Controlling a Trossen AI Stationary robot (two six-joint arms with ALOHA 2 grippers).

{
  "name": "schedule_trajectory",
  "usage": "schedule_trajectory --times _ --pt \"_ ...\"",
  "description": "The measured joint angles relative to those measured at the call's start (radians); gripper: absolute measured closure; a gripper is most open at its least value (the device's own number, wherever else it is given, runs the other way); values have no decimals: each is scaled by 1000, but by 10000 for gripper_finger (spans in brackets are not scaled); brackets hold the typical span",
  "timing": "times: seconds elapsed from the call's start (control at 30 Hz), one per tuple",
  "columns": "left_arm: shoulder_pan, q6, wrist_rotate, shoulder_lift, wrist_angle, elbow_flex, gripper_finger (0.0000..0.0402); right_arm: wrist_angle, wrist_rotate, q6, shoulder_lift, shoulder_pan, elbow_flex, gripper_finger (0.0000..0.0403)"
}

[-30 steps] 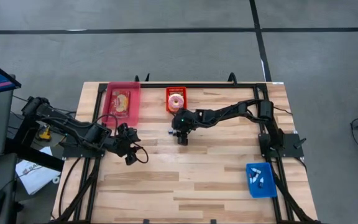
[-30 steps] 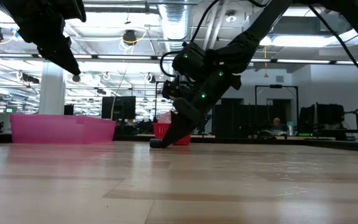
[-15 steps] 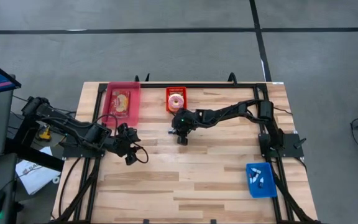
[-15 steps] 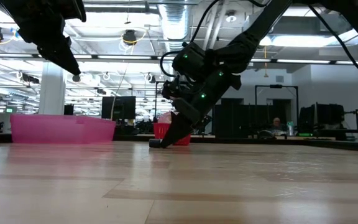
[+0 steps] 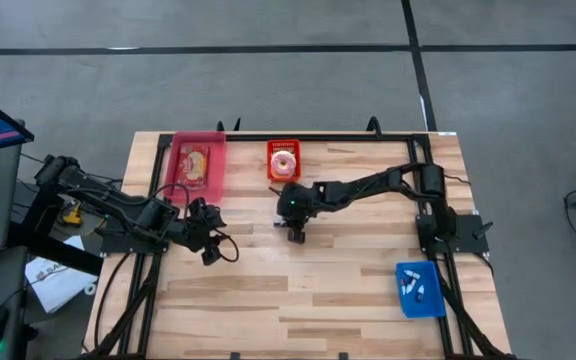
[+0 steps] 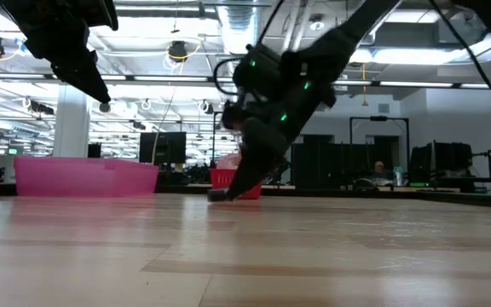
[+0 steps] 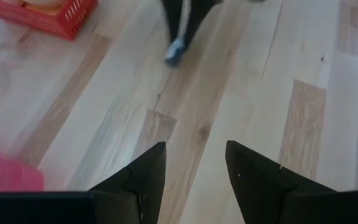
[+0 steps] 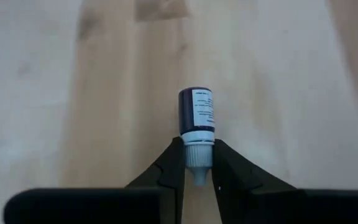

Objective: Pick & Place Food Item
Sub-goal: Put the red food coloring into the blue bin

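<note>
Dark small bottle (image 8: 196, 112) is clamped at its cap by the right tool (image 8: 197, 167), frame centre; left tool (image 7: 194, 169) stands apart.

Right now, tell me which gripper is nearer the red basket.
Right. The right gripper sits just in front of the red basket, shut on a small dropper bottle; the left gripper waits farther off, toward the table's left.
</note>
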Motion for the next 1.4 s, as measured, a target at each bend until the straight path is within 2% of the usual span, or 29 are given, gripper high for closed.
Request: schedule_trajectory --times 0.17,0.4,0.6,0.77,0.9,1.1,1.4 --pt "5 9 -33 0 -2 0 238 -214 4 16 -50 28 45 350" --pt "27 35 -48 0 2 0 238 -471 8 140 -117 100 42 350" --pt "55 80 -76 0 31 0 238 -651 19 274 -220 209 41 350" --pt "91 155 -77 0 96 0 238 -780 79 445 -328 326 41 350" --pt "134 231 -77 0 168 0 238 -888 171 647 -403 440 41 350" --pt "208 326 -68 0 287 0 238 -1037 270 1086 -469 639 41 350" --pt "307 378 -9 0 448 0 238 -1164 275 1775 -468 941 41 350"
